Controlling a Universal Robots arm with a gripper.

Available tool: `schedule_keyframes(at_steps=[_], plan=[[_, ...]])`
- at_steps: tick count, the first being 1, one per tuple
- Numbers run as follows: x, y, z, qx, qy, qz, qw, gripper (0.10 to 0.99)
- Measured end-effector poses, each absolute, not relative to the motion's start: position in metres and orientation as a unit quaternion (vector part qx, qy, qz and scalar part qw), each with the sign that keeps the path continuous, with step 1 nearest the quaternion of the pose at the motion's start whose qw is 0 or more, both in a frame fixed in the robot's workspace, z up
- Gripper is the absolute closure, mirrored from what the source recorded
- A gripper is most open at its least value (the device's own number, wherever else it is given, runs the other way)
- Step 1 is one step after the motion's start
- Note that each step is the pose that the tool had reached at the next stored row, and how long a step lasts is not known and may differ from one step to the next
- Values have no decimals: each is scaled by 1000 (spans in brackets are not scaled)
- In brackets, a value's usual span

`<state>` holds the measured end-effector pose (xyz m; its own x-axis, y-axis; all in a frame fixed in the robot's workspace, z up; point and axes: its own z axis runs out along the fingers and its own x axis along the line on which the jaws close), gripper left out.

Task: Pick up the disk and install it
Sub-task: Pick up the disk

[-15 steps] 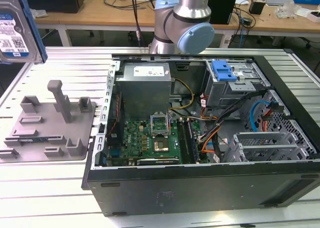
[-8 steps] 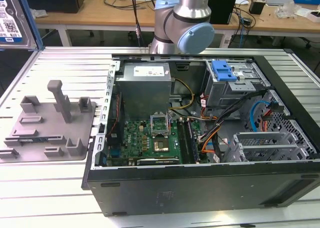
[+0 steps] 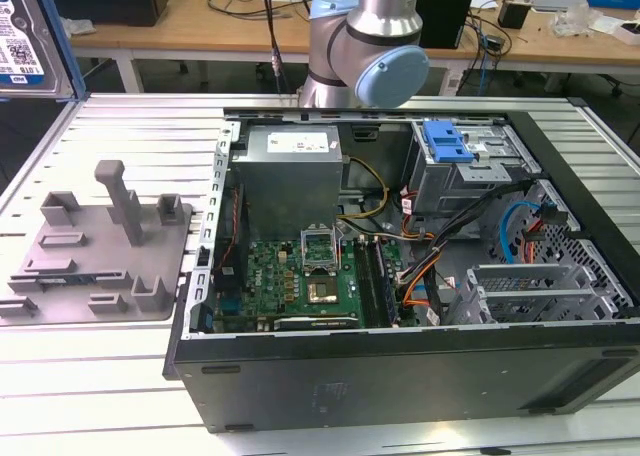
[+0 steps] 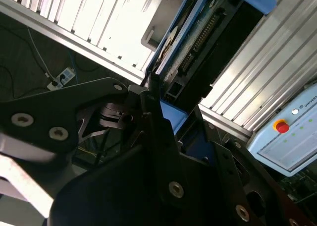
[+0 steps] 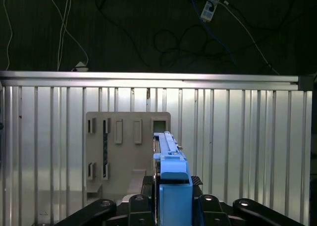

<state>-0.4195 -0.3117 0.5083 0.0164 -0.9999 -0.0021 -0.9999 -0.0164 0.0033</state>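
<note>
Pick done, carry step: gripper jaws clamped on the disk, held edge-on between them, grey fixture below. Install (my read) calls for lining it up with the drive cage, well away from the jaws.

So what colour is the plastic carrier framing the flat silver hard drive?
Bright blue plastic carrier, best in the first wrist view.

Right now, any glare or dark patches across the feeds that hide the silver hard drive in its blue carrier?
Exterior view: even light, no glare on the silver hard drive in its blue plastic carrier, though the frame edge cuts it. Second wrist view: ribbed metal table blown out white; black gripper in shadow. First wrist view: drive evenly lit, floor behind dark.
</note>
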Motion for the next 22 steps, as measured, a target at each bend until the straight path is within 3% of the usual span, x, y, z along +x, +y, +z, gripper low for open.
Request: schedule_keyframes(at_steps=[22], plan=[[-361,-345,510,713,-701,-6,5,718]])
